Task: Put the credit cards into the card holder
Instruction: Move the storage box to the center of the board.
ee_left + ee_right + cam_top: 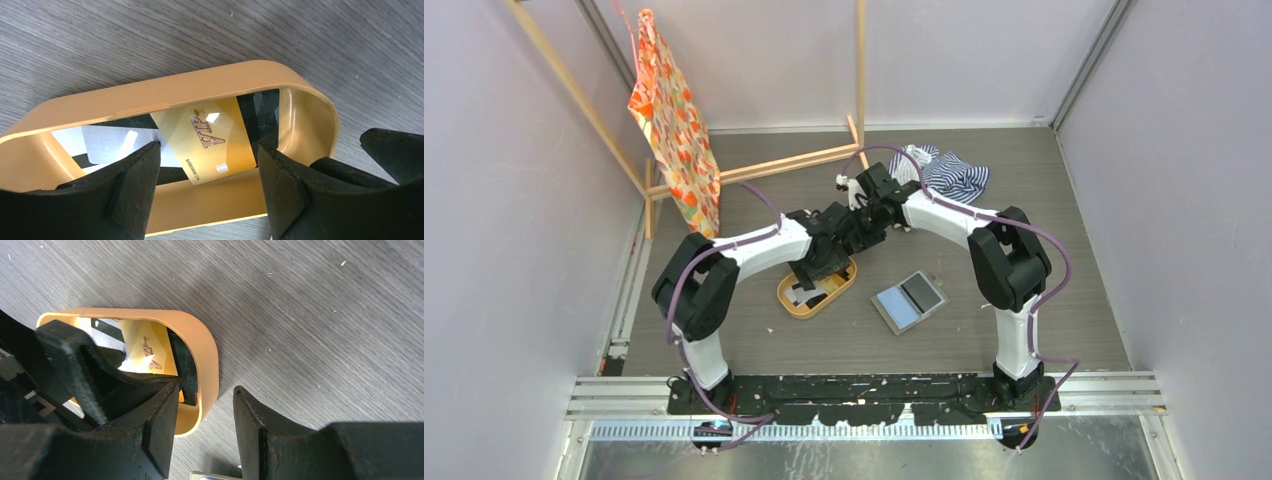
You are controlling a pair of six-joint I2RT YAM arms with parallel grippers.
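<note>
Gold VIP card (210,137) lies in the oval orange tray (150,95), its long axis crosswise to the tray's; left gripper (207,165) jaws apart, flanking it; right gripper (205,405) spread beside the tray's end; card holder (909,300) lies unfolded nearby

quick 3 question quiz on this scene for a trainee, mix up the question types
1. True or false: the card holder lies open on the table, beside the tray and not in it.
2. Multiple choice: where is the gold VIP card?
A) in the oval orange tray
B) tucked in the card holder
C) flat on the bare table
3. Short answer: which arm's end effector has its open jaws on either side of the gold VIP card?

Key
1. True
2. A
3. The left end effector
</note>
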